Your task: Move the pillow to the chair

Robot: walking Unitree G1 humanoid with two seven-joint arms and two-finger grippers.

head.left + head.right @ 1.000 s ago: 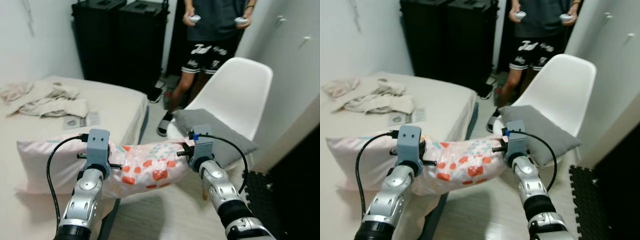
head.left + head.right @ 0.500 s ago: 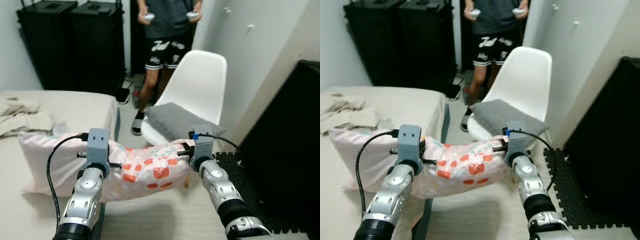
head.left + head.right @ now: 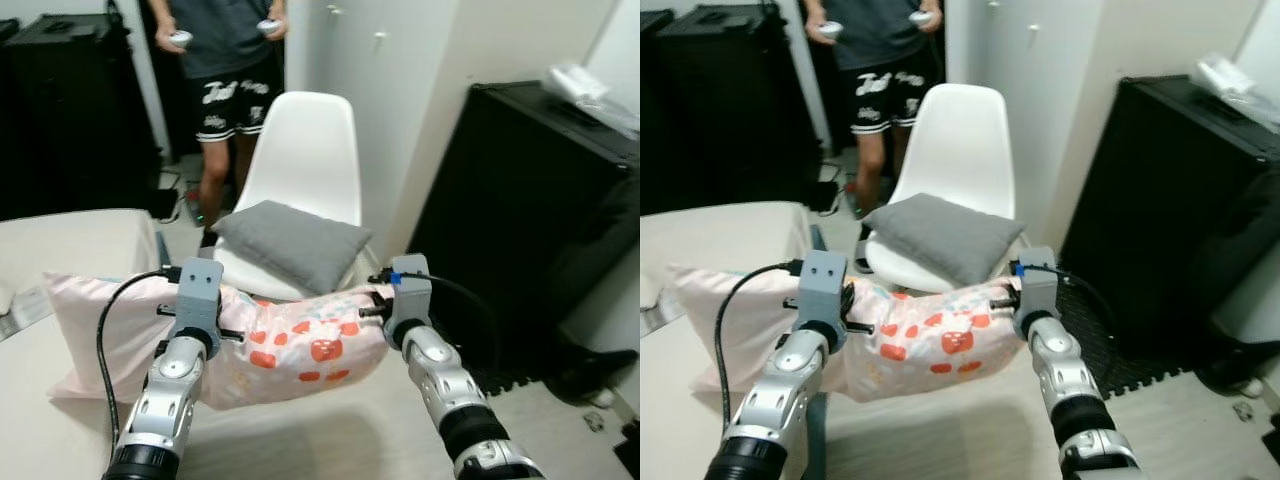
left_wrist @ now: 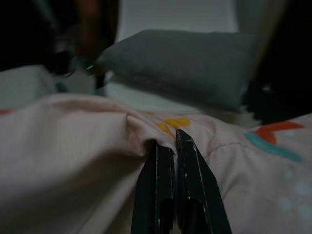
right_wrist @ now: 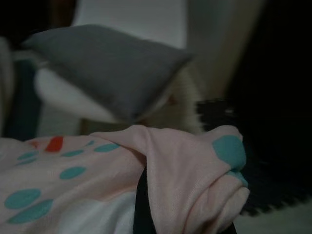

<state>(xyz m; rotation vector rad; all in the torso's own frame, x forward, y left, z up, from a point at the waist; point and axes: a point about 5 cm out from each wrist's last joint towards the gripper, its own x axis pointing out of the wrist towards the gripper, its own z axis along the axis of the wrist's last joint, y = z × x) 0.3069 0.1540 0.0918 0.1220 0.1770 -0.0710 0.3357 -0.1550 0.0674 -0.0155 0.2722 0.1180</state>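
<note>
- Pillow (image 3: 290, 345), pink with red and teal print, hangs slung between both arms in front of the robot, off the bed (image 3: 60, 250); one end trails over the bed edge at 9 o'clock.
- Left gripper (image 4: 168, 141): fingers pressed almost together, pinching a raised fold of the pillow's cover. A pinch on a fold suits soft cloth, since there is no firm edge to take.
- Right gripper (image 5: 142, 178): cloth is bunched over it and only a sliver of black finger shows; it seems clamped on the pillow's far corner, though the gap between its fingers is hidden.
- The two grips sit well apart along the top seam, so the weight is shared and the middle sags only a little. Judgement: this keeps the load level for carrying.
- Chair (image 3: 305, 150), white shell, stands at 12 o'clock just beyond the pillow. A grey cushion (image 3: 290, 240) already lies on its seat, tilted toward the backrest.
- Person (image 3: 225, 60) stands at 11 o'clock behind the chair, holding controllers.
- Black cabinet (image 3: 520, 200) at 2 o'clock, close beside the chair; little room on that side.
- Judgement: carrying stage. The pillow is still being carried on to the right.
</note>
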